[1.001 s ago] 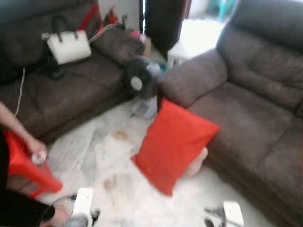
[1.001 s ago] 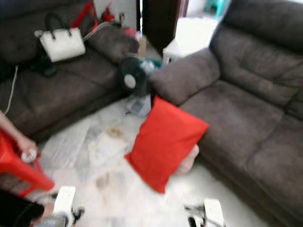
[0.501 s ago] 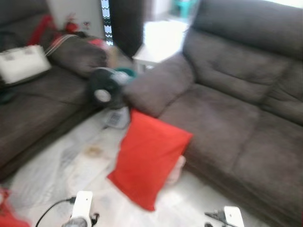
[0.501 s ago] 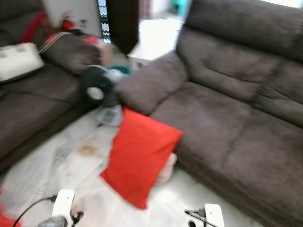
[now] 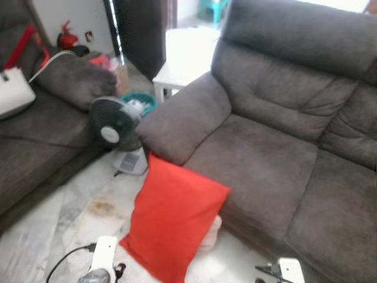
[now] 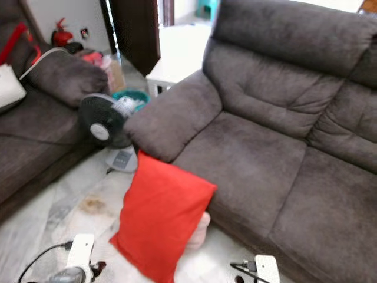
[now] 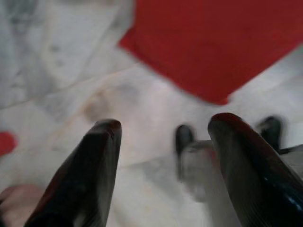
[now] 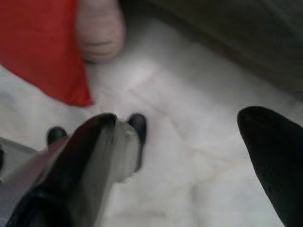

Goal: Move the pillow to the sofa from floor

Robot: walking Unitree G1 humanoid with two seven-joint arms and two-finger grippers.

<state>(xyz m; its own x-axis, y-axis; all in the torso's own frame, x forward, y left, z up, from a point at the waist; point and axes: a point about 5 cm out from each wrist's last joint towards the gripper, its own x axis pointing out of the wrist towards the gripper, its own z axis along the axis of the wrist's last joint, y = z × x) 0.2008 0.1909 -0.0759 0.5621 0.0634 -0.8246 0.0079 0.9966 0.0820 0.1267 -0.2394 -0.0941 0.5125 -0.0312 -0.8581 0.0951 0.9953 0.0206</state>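
Leaning on one sofa (image 5: 265, 159), one red pillow (image 5: 174, 221), one fan (image 5: 112, 124), left tool (image 7: 161, 142), right tool (image 8: 184, 142), both apart.

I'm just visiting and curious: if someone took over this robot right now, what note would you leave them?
Left gripper: open, holding nothing, above the floor.
Right gripper: open, holding nothing, low over the floor.
Red pillow: on the floor, propped against the front of the grey sofa.
Done: nothing grasped or lifted yet.
Left: reach the pillow, grip it, lift it onto the sofa seat.
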